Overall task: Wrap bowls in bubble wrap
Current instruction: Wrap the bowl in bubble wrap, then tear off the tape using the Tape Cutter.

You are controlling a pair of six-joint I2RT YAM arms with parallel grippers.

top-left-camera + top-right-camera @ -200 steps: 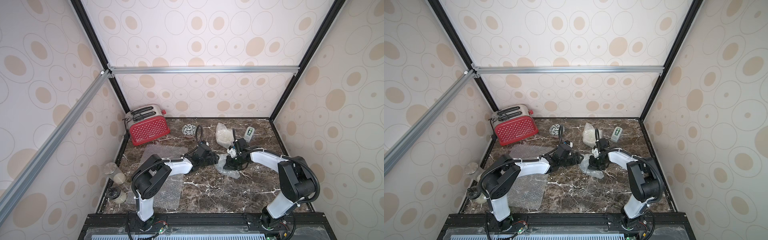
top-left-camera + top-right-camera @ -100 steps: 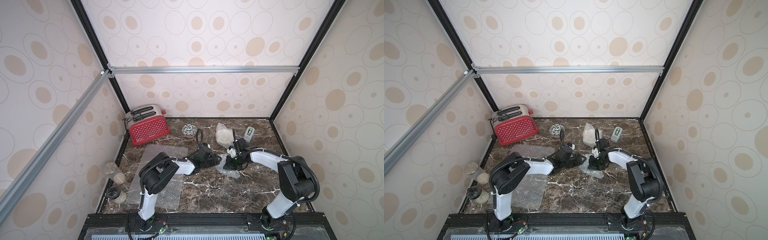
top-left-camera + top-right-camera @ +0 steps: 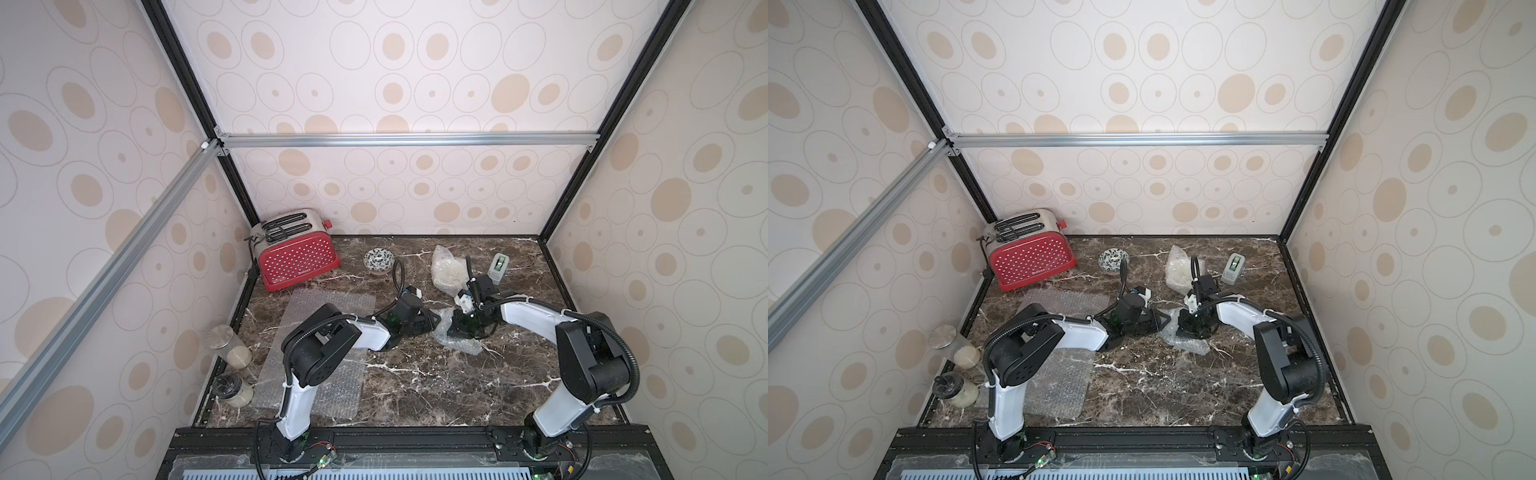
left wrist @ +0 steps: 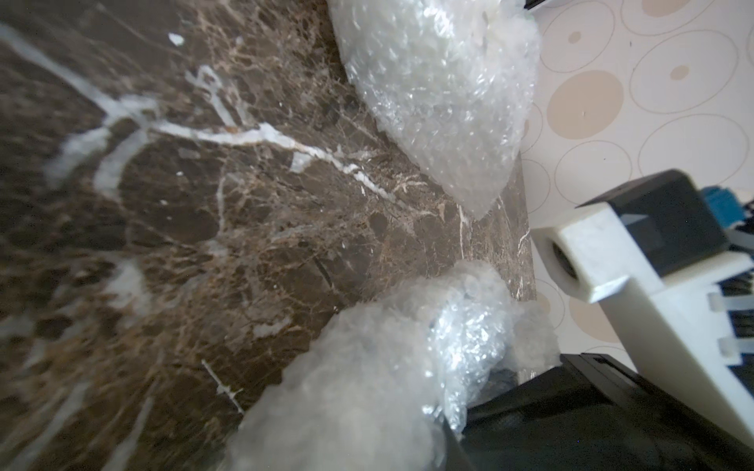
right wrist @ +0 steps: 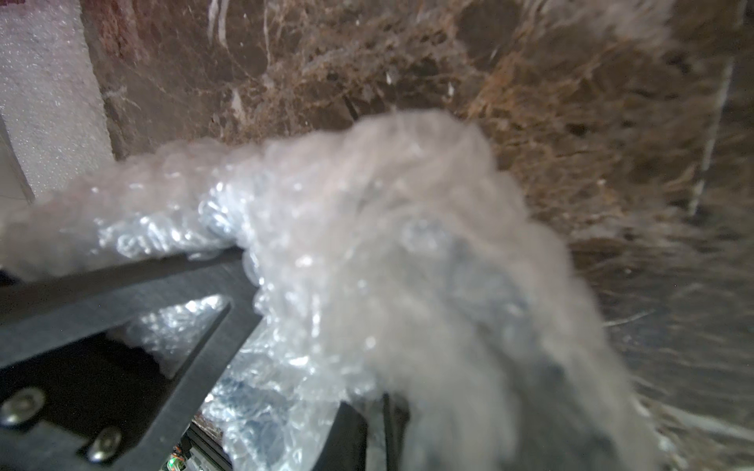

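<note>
On the table [image 3: 415, 382], crumpled glossy bubble wrap [image 3: 462, 345] sits clamped in the right claw [image 3: 459, 330]; left claw [image 3: 432, 320] unclear.

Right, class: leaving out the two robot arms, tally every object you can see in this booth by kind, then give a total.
Toaster: 1
Unwrapped patterned bowl: 1
Bubble-wrap bundles: 2
Flat bubble wrap sheet: 1
Jars: 2
Tape dispenser: 1
Total: 8
</note>
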